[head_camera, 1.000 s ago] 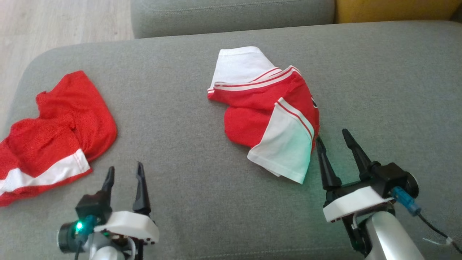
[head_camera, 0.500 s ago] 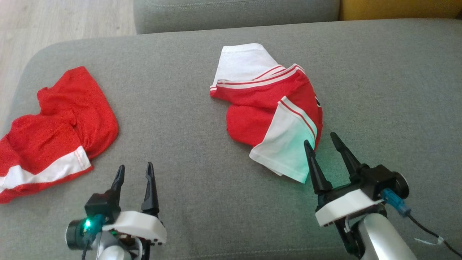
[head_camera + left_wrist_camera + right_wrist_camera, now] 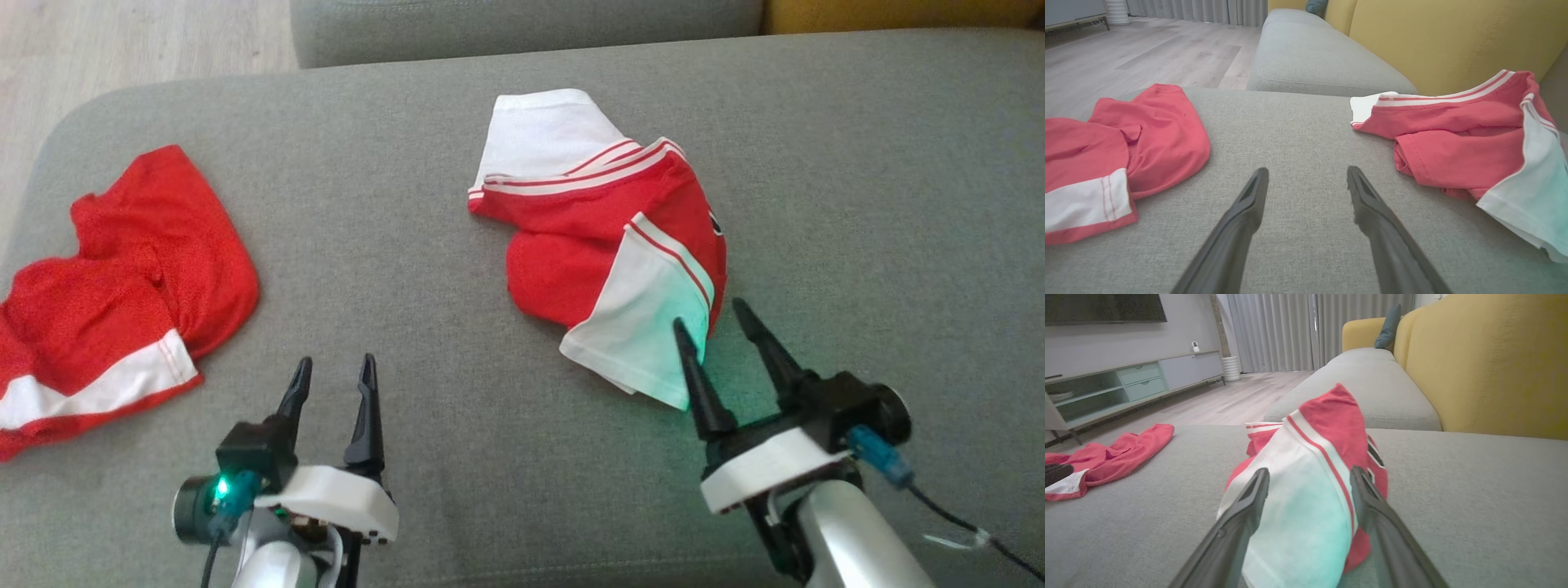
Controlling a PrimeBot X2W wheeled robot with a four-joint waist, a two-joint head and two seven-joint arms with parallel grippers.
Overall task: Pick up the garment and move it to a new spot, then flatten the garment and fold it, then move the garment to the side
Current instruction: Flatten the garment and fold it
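Observation:
A crumpled red garment (image 3: 604, 253) with white sleeves and striped trim lies mid-cushion, right of centre. My right gripper (image 3: 709, 314) stands open at its near right edge, its left fingertip over the white sleeve's corner. In the right wrist view the garment (image 3: 1327, 416) bulges up between and beyond the open right gripper (image 3: 1309, 471), whose fingers straddle the white sleeve. My left gripper (image 3: 336, 359) is open over bare cushion, apart from the cloth; the left wrist view shows the left gripper (image 3: 1306, 169) with the garment (image 3: 1461, 134) off to its right.
A second red garment (image 3: 122, 286) with a white band lies at the grey cushion's (image 3: 408, 245) left end, near the edge. Wooden floor (image 3: 122, 41) lies beyond. Another seat cushion (image 3: 522, 24) and a yellow backrest (image 3: 1453, 36) border the far side.
My right gripper has shifted left, up against the white sleeve, still open. My left gripper has moved forward and to the right over the cushion. The garments lie as before.

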